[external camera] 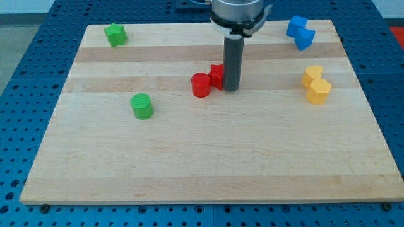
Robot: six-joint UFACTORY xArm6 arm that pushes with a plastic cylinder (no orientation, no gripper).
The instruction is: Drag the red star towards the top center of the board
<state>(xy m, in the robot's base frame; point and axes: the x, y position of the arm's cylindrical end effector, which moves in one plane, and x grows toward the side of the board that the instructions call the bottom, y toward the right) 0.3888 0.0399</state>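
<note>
Touching the red star from the view's right, my tip, which grasps nothing, needs to get below it, then push upward.

a robotics lab bench: a pale wooden worktop lies on a blue perforated base plate with a regular grid of mounting holes, and small coloured plastic test blocks sit scattered across it.
</note>
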